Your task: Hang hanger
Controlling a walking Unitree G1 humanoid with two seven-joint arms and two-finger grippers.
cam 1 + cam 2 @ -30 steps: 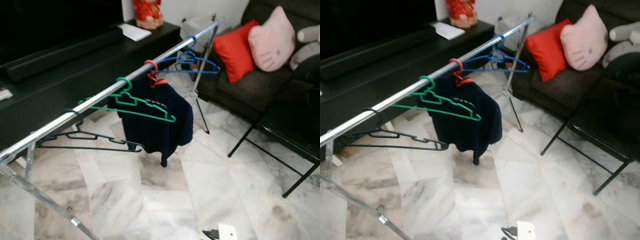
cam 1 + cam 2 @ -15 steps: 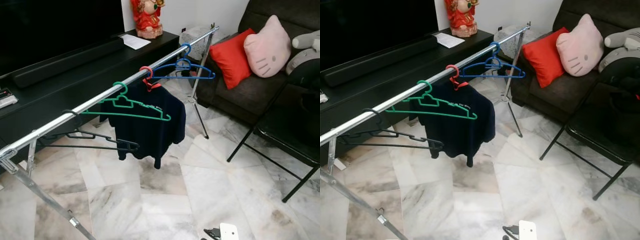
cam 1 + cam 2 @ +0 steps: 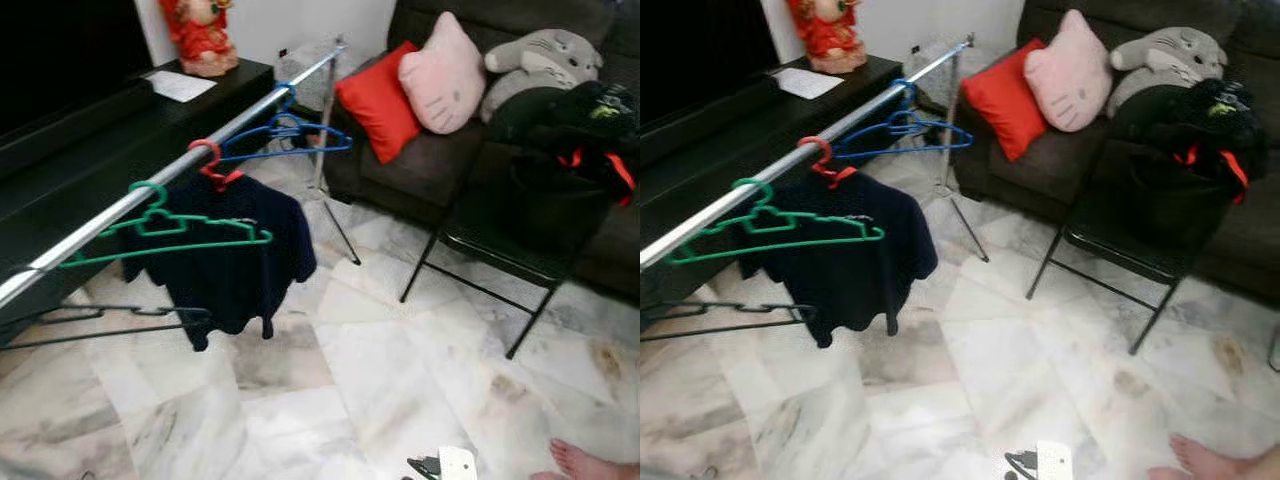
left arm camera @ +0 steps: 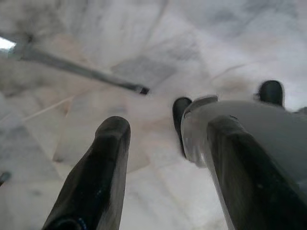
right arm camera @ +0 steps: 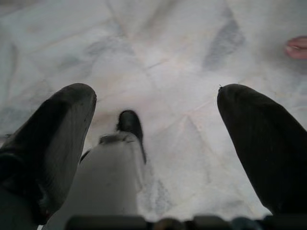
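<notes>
green hanger [image 3: 170, 225] on rail [image 3: 150, 180], beside navy shirt [image 3: 235, 260]

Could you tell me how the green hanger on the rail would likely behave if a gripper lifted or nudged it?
The green hanger is thin, bare plastic, so probably light and slightly springy. It hangs by its hook alone on the smooth metal rail, so a nudge would likely swing or slide it. Its slim bars may slip between the fingers.
</notes>
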